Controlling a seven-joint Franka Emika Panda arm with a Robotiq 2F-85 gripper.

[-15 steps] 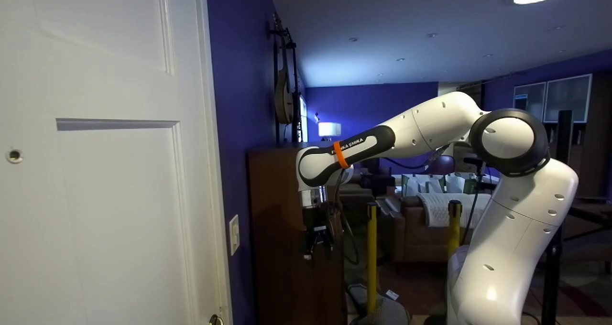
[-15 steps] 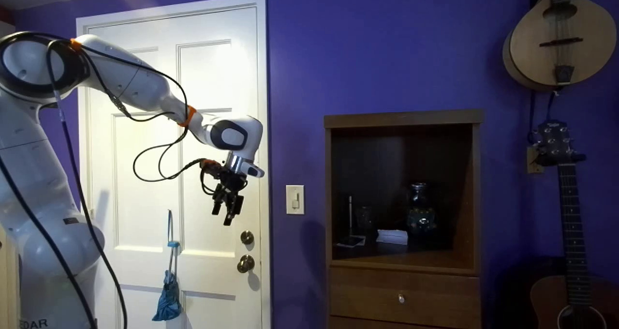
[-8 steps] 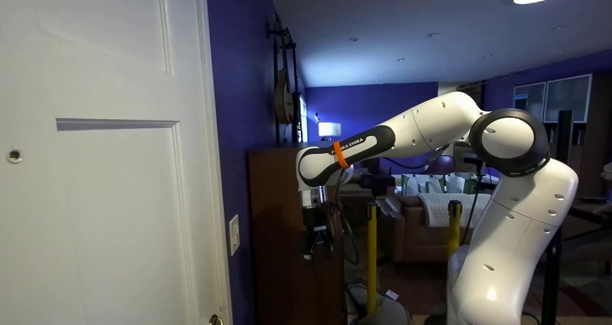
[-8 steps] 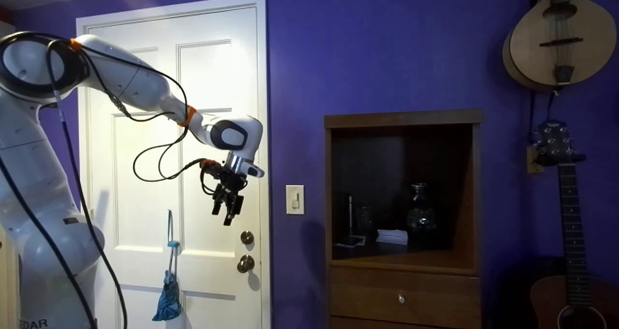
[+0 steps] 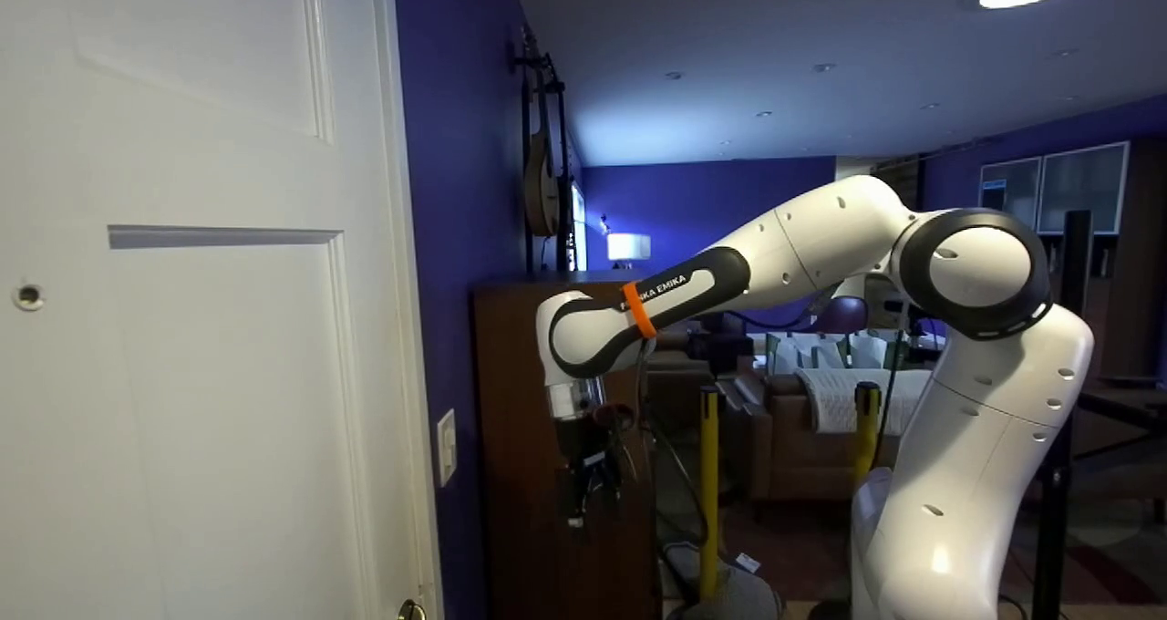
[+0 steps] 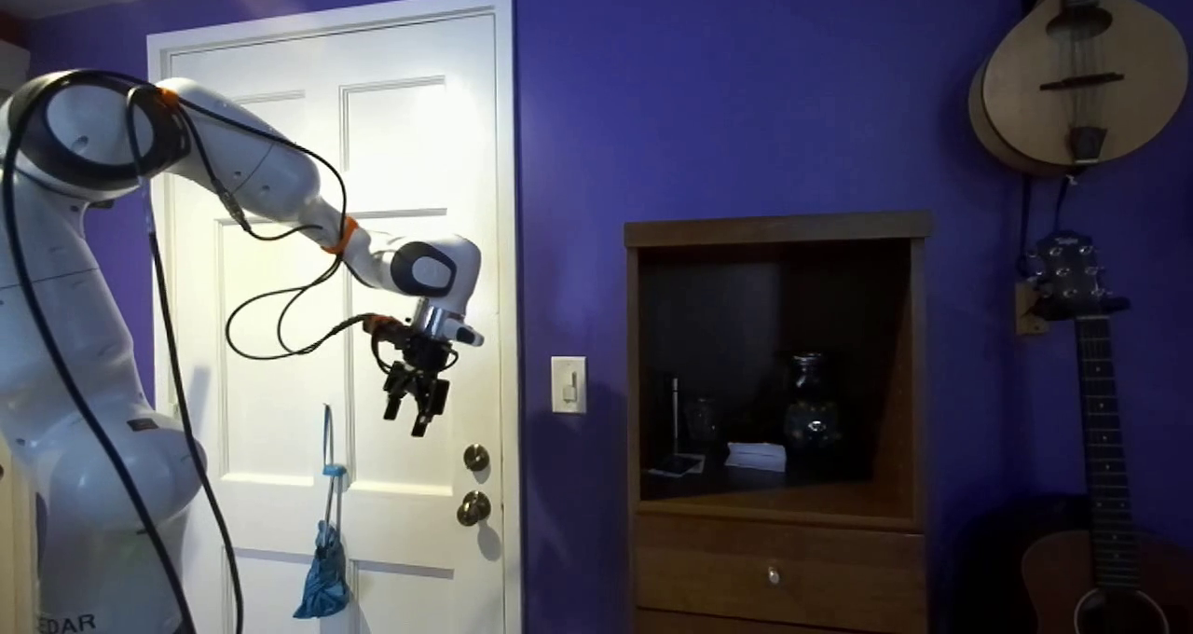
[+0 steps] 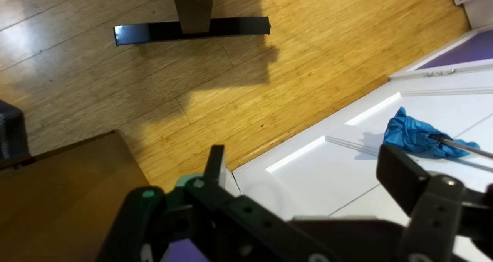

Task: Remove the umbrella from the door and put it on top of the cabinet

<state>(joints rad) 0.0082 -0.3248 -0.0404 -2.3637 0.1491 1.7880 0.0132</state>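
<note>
We see a dark vase (image 6: 812, 420) and a white item (image 6: 756, 456) inside the open-fronted cabinet (image 6: 778, 228); the blue umbrella (image 6: 322, 573) hangs on the door (image 6: 419, 270), and our end effector (image 6: 405, 423) is released, jaws apart.

In an exterior view, mid-frame, the robot arm (image 5: 811, 242) reads "NKA EMIKA" (an orange band (image 5: 639, 310) covers part of the first word). In an exterior view, lower left, its white base (image 6: 107, 559) shows "EDAR".
</note>
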